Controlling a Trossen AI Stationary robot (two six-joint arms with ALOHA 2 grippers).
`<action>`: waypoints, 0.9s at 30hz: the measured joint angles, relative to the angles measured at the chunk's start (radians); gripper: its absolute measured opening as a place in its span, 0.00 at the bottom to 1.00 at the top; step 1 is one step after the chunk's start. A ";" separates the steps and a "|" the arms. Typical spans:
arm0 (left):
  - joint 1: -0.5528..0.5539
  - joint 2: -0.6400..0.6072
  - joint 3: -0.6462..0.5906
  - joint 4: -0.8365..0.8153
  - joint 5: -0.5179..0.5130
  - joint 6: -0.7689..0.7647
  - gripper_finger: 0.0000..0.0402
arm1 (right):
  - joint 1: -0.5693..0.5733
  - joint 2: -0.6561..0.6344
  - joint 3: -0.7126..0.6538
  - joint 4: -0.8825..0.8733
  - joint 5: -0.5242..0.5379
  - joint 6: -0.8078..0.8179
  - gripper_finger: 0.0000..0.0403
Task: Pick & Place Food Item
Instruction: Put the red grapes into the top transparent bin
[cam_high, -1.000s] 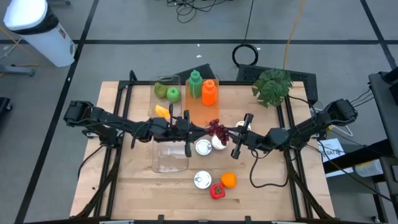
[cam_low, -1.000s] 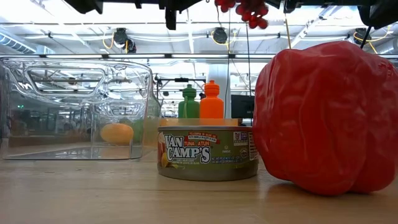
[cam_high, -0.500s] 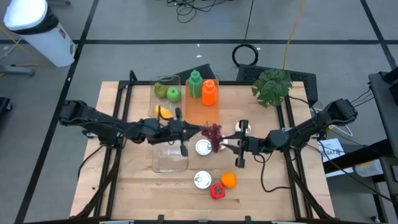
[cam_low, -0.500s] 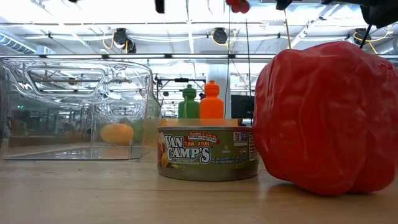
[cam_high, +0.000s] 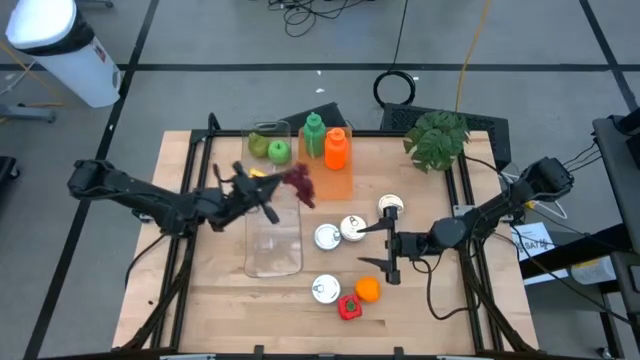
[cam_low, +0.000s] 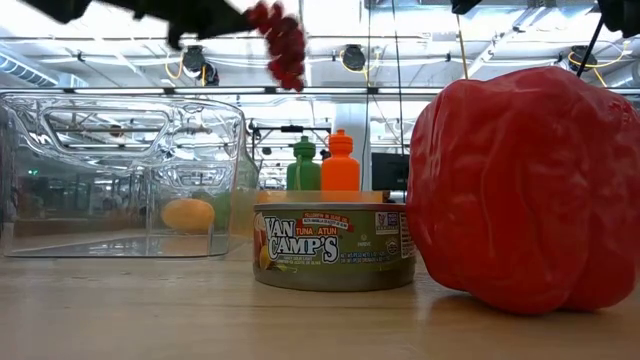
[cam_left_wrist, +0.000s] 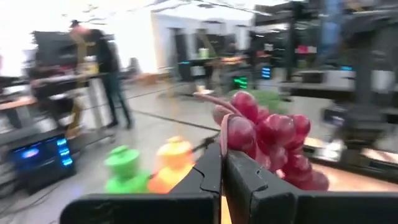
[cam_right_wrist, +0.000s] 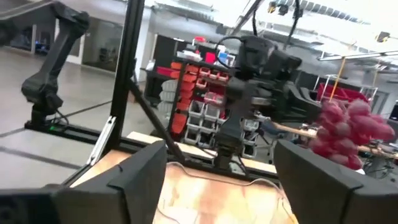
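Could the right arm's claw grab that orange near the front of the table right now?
Not right now. The right claw is open and empty, but well above the orange, with nothing between them. The red pepper sits on the orange's far side.

The left pincer (cam_high: 272, 193) carried the grapes (cam_high: 298, 183) off leftward (over the bin (cam_high: 272, 255)); the right pincer (cam_high: 382, 247) opened.

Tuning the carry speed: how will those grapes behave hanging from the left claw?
The grapes are pinched only by the stem in the left claw, so the bunch will likely swing. In the low view it hangs loosely below the arm, which suggests it is floppy rather than stiff. A fast stop may shake single grapes off, though that is a guess.
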 joint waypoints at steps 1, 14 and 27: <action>0.007 -0.028 -0.034 0.010 -0.028 -0.003 0.01 | 0.001 0.000 0.000 -0.004 0.000 0.000 0.71; 0.284 -0.192 -0.313 0.038 -0.135 -0.172 0.01 | 0.000 0.000 0.000 -0.011 0.003 0.000 0.68; 0.496 -0.191 -0.397 0.029 0.103 -0.377 0.02 | -0.001 0.000 0.000 -0.020 0.005 0.000 0.67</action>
